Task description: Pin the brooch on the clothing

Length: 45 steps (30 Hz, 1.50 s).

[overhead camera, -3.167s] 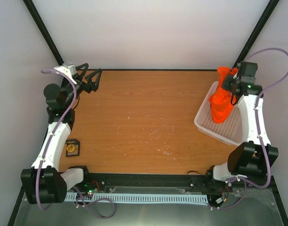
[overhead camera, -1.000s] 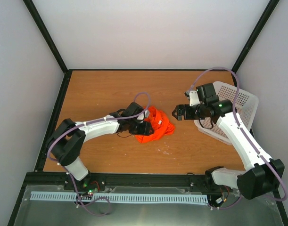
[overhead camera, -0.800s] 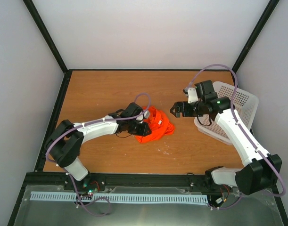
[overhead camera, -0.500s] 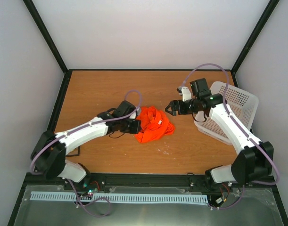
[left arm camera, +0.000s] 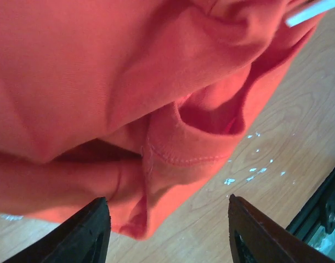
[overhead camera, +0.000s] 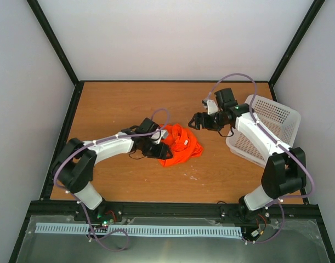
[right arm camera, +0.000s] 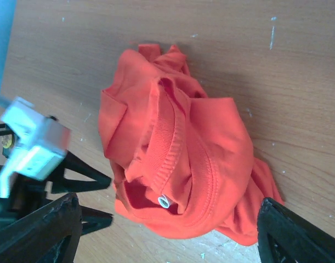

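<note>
Wooden table (overhead camera: 123, 104): clothing (overhead camera: 181, 145) crumpled, collar on top, heap roundish.

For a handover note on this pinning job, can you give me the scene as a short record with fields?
clothing: orange T-shirt, crumpled mid-table
left gripper: open, at the shirt's left edge, fabric between its tips
right gripper: open, holding nothing, by the shirt's far right side
basket: white, at the right edge
brooch: not visible in any view
</note>
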Motion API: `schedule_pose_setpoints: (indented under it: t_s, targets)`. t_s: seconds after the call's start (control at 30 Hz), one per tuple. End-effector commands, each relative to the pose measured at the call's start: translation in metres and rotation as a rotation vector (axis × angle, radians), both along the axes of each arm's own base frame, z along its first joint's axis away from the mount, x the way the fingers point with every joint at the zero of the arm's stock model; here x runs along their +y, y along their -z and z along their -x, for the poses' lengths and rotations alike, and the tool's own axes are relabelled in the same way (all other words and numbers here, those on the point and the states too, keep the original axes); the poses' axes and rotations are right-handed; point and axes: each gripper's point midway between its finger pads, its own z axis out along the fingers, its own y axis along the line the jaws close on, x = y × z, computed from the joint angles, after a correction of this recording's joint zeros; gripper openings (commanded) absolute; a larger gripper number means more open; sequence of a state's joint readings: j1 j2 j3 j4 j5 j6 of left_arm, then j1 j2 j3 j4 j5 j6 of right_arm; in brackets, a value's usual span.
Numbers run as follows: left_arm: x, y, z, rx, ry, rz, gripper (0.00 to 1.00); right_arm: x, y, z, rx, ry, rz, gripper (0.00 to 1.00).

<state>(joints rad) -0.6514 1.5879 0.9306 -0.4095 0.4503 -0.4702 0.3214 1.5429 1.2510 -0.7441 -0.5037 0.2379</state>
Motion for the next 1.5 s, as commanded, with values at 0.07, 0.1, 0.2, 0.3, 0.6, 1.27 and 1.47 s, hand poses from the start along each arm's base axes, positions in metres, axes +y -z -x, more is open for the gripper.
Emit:
schedule_pose_setpoints:
  t_s: [0.07, 0.1, 0.2, 0.3, 0.6, 1.27, 1.47]
  targets:
    - [-0.032, -0.007, -0.022, -0.066, 0.096, 0.04, 0.53, -0.005, -0.033, -0.002, -0.058, 0.022, 0.013, 0.85]
    - [-0.032, -0.007, -0.027, -0.075, 0.089, 0.031, 0.48, -0.004, -0.035, -0.001, -0.066, 0.009, 0.018, 0.85]
    - [-0.036, -0.01, -0.032, -0.079, 0.054, 0.052, 0.41, -0.004, -0.04, 0.005, -0.074, -0.029, 0.019, 0.85]
    - [-0.037, -0.007, -0.032, -0.047, 0.005, 0.073, 0.24, -0.005, -0.035, 0.011, -0.097, -0.042, 0.016, 0.85]
    - [0.004, -0.033, -0.018, -0.077, -0.083, -0.051, 0.01, 0.006, -0.031, 0.023, -0.151, -0.099, -0.062, 0.85]
    - [0.217, -0.112, 0.016, -0.113, -0.832, -0.62, 0.01, 0.138, -0.021, -0.012, -0.576, -0.569, -0.076, 0.77]
    - [0.204, -0.115, 0.001, -0.209, -0.741, -0.504, 0.01, 0.186, 0.024, -0.013, -0.529, -0.777, -0.05, 0.75]
